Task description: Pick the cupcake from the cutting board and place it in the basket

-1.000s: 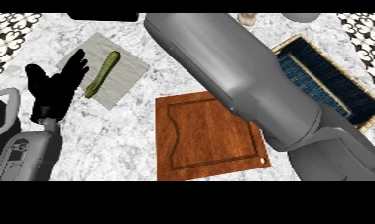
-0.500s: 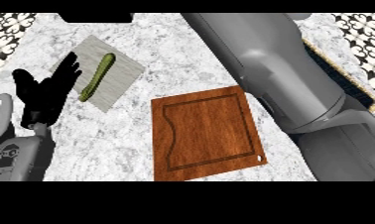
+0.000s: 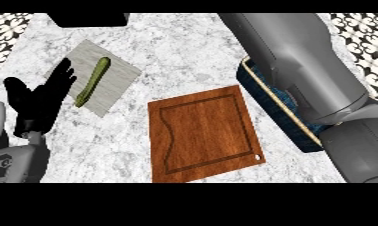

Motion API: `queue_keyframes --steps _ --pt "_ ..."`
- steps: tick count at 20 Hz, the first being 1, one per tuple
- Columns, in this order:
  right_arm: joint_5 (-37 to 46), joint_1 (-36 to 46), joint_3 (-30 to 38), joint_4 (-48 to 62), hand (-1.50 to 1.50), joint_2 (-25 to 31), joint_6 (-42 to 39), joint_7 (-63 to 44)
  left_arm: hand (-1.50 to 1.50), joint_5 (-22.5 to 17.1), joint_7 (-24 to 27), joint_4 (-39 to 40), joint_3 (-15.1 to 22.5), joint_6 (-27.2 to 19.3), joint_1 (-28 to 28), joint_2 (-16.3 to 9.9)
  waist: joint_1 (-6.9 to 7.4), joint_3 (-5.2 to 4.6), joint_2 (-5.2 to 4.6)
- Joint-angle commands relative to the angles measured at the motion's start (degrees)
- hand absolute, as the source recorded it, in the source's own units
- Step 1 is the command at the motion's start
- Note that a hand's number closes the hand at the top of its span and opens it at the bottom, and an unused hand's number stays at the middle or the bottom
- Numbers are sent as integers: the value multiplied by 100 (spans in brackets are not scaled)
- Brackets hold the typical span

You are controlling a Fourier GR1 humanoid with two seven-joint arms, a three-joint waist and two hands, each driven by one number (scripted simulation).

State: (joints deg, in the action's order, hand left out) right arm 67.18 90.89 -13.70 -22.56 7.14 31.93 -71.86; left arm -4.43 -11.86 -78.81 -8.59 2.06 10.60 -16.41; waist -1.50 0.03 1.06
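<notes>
The brown cutting board (image 3: 205,133) lies near the middle of the counter with nothing on it. No cupcake shows anywhere. The dark blue basket (image 3: 275,105) with a tan rim sits at the right, and my right forearm (image 3: 303,65) crosses over it and hides most of it. The right hand itself is out of sight past the top of the view. My left hand (image 3: 40,100) rests at the left edge, fingers straight and up, holding nothing.
A grey cloth (image 3: 94,77) with a green cucumber-like vegetable (image 3: 92,81) lies left of the board, just beside my left hand. A black object (image 3: 88,18) sits at the top left. Patterned floor tiles (image 3: 15,27) border the marble counter.
The view has shifted, so the board and cloth sit slightly lower and left. The right forearm has swung further right and up, uncovering the basket's left rim. The left hand stays still.
</notes>
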Motion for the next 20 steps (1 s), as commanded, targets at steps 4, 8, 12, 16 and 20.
queue_keyframes --steps 4,8,12,16,20 --pt "253 -775 86 -745 150 23 171 -1070 0 11 -109 -19 -33 -57 50 7 -73 1 -2" --pt "267 -1341 244 -1447 150 363 72 -759 0 76 -23 -232 55 -111 -247 131 -138 3 36" --pt "906 -1779 450 -1421 150 789 504 -1285 0 -80 -48 -260 -106 10 -239 -5 -161 -6 35" --pt "885 -2694 733 -2059 -150 597 643 -1015 0 -8 -108 -141 -23 -55 -71 81 -191 -2 -4" --pt "991 -3221 861 -2997 -150 517 426 -736 0 24 8 -76 -46 8 -96 32 -75 -4 -27"
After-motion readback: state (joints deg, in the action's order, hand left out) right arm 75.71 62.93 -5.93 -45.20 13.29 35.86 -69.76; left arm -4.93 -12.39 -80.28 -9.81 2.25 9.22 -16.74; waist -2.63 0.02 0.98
